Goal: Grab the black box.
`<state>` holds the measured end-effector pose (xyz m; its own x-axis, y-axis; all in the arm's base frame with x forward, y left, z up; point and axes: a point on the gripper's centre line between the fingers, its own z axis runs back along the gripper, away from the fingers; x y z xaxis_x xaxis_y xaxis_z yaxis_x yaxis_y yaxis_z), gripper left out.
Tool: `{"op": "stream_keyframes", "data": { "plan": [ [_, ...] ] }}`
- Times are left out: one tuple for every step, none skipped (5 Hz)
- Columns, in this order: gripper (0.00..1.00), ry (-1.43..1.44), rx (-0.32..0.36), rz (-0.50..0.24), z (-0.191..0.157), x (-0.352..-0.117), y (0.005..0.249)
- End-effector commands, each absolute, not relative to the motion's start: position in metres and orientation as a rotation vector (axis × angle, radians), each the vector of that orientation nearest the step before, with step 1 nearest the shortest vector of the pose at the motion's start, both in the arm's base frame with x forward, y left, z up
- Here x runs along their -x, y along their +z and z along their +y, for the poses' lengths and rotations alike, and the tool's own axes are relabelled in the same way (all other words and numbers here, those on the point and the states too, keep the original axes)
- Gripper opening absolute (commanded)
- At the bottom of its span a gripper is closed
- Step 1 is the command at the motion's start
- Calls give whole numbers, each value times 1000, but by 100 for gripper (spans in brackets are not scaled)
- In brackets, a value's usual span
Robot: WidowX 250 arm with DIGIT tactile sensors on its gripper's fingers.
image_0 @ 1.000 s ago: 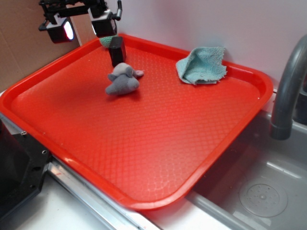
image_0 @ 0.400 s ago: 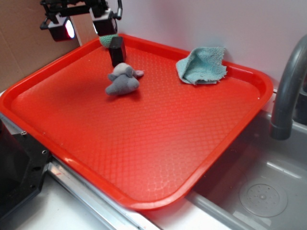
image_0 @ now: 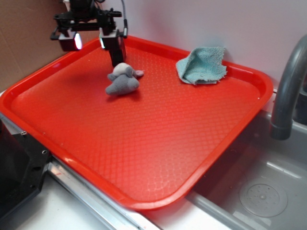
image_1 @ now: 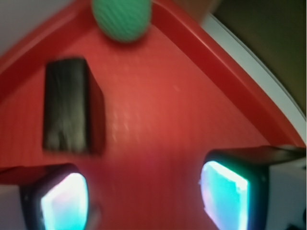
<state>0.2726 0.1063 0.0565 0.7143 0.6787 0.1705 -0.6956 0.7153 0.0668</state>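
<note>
On the red tray (image_0: 158, 143), the black box (image_1: 67, 105) stands beside the open tool (image_1: 144, 201)

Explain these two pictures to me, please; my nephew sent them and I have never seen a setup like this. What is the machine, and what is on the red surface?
It is a small robot arm with a two-fingered pincer at its tip, and it is meant to grab the black box.

One picture is taken from outside, looking down at a red tray beside a sink with a grey tap. The other comes from a camera on the arm's wrist, looking past the two glowing fingertips.

On the tray stand the black box, a grey plush toy just in front of it, and a crumpled light blue cloth. The wrist view also shows a green ball in the tray's corner.

The pincer is open and holds nothing. The box sits off to one side, beside one finger, not between them.
</note>
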Motion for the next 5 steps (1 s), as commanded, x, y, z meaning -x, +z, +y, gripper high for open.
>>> {"op": "stream_keyframes", "data": {
  "plan": [
    [100,808,-77,-164,128,-301,67],
    [100,809,-66,-143,128,-306,63],
    [100,792,-59,-130,122,-305,61],
    [100,756,-59,-128,111,-303,63],
    [100,726,-39,-123,105,-299,65]
  ]
}}
